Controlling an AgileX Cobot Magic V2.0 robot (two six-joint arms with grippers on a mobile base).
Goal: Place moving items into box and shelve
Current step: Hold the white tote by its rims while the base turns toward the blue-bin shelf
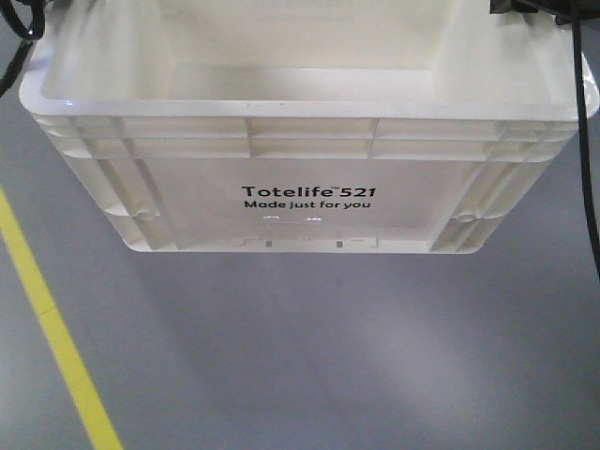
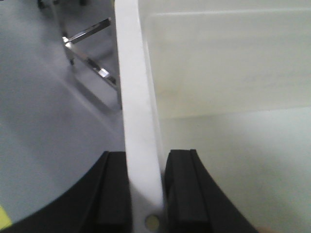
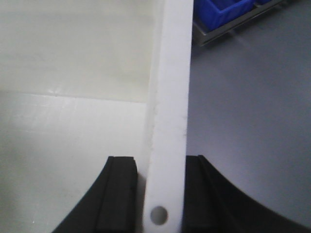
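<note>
**Rim-only grip leaves the box free to slip or tip**

The white box (image 1: 309,197) appears to hang above the grey floor (image 1: 328,366), held only by its two side rims. The main danger is the thin plastic sliding out of the pads. If one arm rises or travels faster than the other, the box could tilt or twist free. In the right wrist view the inner pad looks less snug against the wall, so that side may let go first. A black cable (image 1: 583,141) hangs by the box's right end and could snag.

The left claw (image 2: 146,194) is closed on the left rim, with one pad inside the wall and one outside. The right claw (image 3: 163,194) straddles the right rim the same way. Both point along their rims toward the far end. No items show inside the box.
</note>
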